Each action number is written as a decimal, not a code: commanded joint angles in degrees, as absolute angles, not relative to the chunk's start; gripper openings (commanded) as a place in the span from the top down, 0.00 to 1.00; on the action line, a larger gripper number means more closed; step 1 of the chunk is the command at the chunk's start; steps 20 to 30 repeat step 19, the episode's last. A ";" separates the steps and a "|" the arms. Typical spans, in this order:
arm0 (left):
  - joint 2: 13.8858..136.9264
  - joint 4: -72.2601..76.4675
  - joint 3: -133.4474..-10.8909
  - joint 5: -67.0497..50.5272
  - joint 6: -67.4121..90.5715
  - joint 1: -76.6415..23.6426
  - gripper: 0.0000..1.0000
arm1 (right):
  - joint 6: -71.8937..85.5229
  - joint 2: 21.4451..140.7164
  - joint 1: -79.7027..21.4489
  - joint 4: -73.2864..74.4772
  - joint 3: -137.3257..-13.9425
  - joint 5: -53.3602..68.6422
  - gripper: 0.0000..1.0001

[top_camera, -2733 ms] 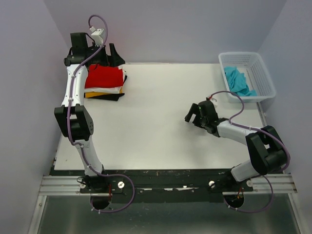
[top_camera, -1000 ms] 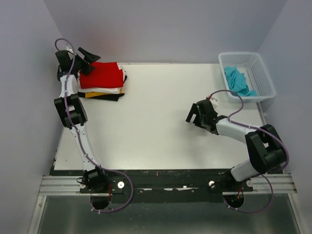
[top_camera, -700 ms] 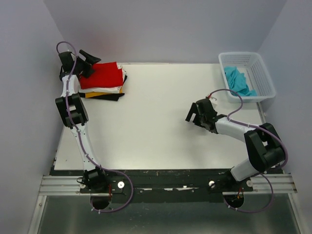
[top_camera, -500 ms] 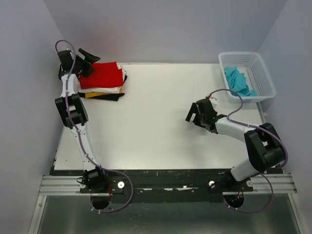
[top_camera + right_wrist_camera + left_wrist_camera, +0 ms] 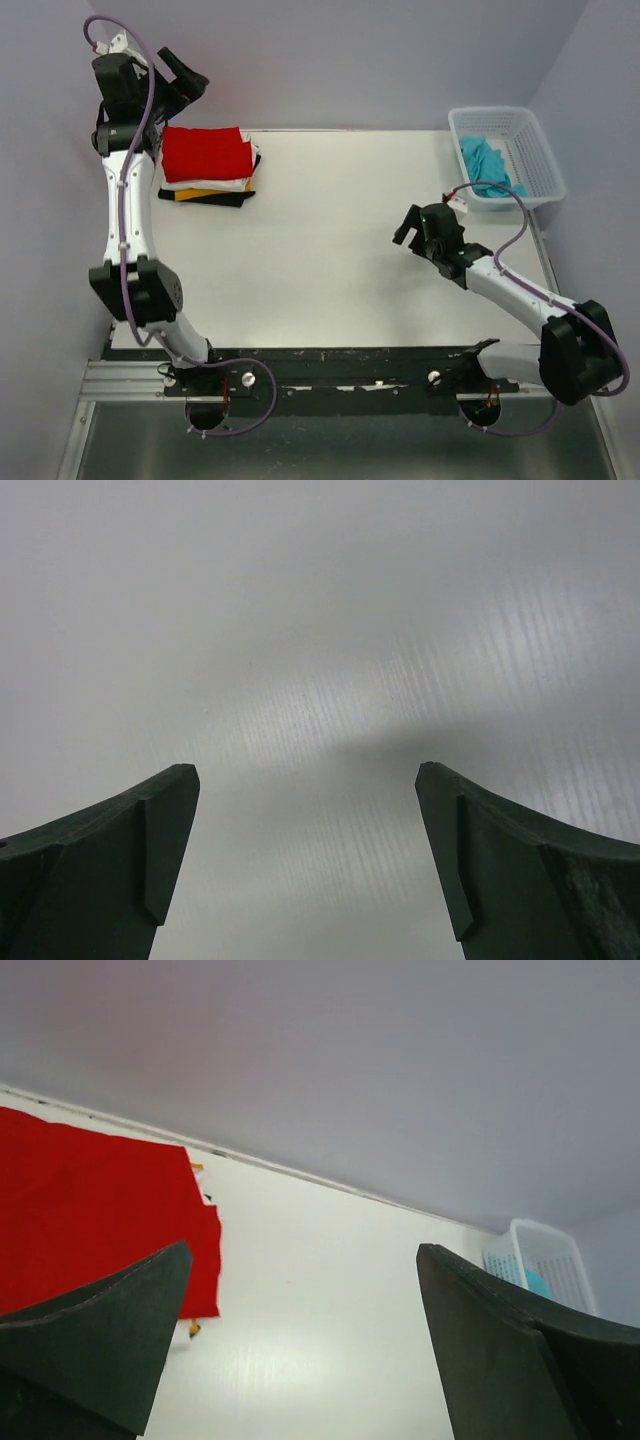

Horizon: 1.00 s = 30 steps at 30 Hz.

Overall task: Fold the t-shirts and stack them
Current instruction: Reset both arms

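Red t-shirt (image 5: 205,153) folded, left gripper (image 5: 181,73) beyond it, wide, empty; right gripper (image 5: 405,227) wide, empty

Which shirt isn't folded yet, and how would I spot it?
Find the white table's far right corner, where a white basket sits. Crumpled inside lies the turquoise shirt. Unlike the neat stack far left, topped with a red shirt, it is loose and alone.

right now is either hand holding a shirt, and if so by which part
Nothing is held. The left hand is open in the air by the red t-shirt, not touching it. The right hand is open over the table.
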<state>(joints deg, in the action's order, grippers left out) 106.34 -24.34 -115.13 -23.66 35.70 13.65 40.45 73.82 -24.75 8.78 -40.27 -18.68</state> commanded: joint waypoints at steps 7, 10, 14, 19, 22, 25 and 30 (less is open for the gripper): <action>60.33 -23.07 -56.16 9.10 35.79 -9.81 0.01 | 41.65 51.24 -24.74 12.56 -31.08 -23.41 0.00; 50.49 -24.45 -44.63 14.30 38.38 -14.66 0.01 | 43.28 46.09 -24.78 14.30 -29.76 -25.55 0.00; 40.71 -26.87 -36.10 13.35 39.38 -15.53 0.01 | 43.12 40.66 -24.78 14.46 -28.38 -28.28 0.00; 35.68 -28.69 -35.48 13.72 39.11 -15.64 0.01 | 41.82 36.78 -24.79 14.85 -27.55 -28.38 0.00; 35.68 -28.69 -35.48 13.72 39.11 -15.64 0.01 | 41.82 36.78 -24.79 14.85 -27.55 -28.38 0.00; 35.68 -28.69 -35.48 13.72 39.11 -15.64 0.01 | 41.82 36.78 -24.79 14.85 -27.55 -28.38 0.00; 35.68 -28.69 -35.48 13.72 39.11 -15.64 0.01 | 41.82 36.78 -24.79 14.85 -27.55 -28.38 0.00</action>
